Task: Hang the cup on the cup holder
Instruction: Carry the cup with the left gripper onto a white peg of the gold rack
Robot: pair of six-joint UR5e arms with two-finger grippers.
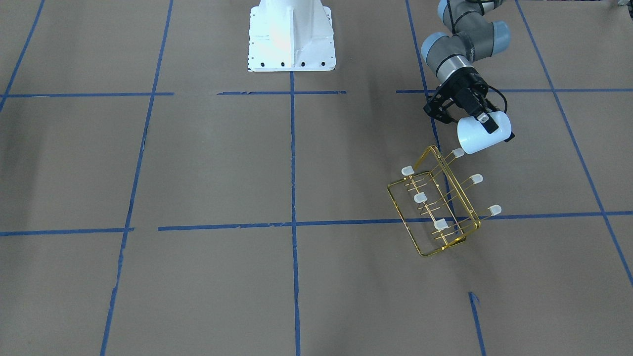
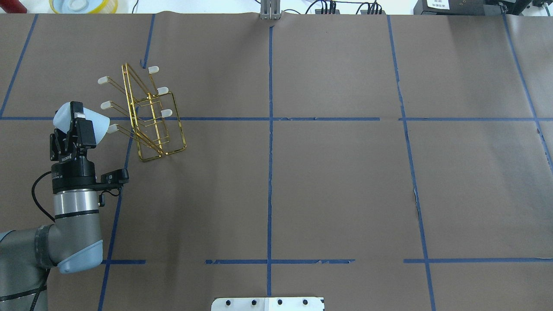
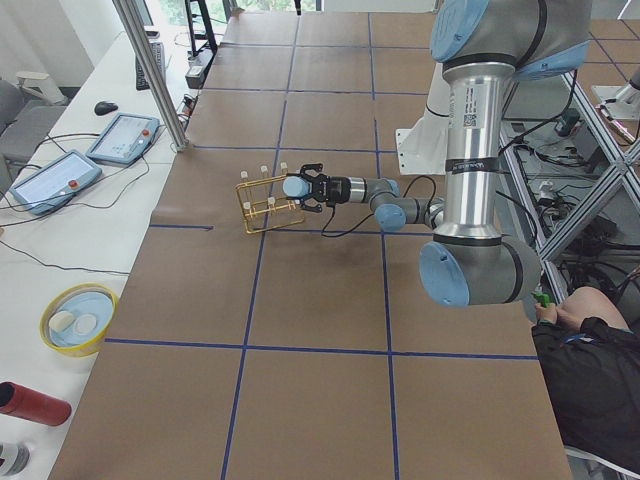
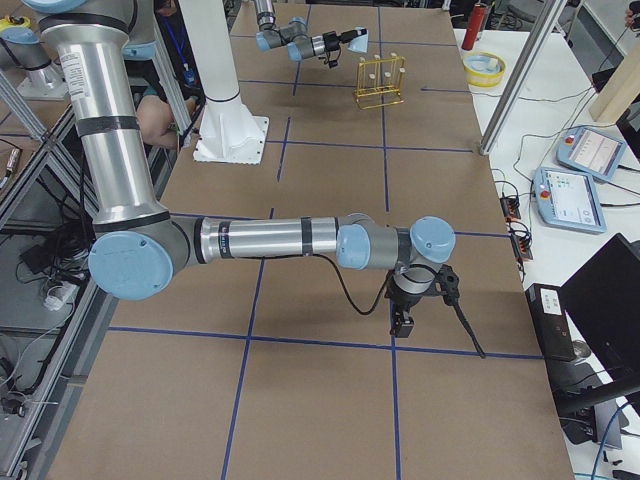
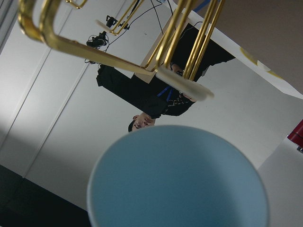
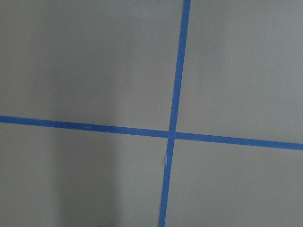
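While the left gripper (image 2: 79, 117) has its fingers clamped on the cup (image 2: 100, 125), held on its side with its mouth just beside the nearest prong cap of the rack (image 2: 151, 113), no prong looks to be inside it, so I judge the hanging itself is left. I cannot see into the cup, but the right gripper's (image 4: 402, 320) fingers stand open.

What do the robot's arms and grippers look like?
The left arm and right arm are silver-grey tubes with round joints and pale blue caps. The left gripper and right gripper are black, two-fingered. A black cable loops by the left wrist.
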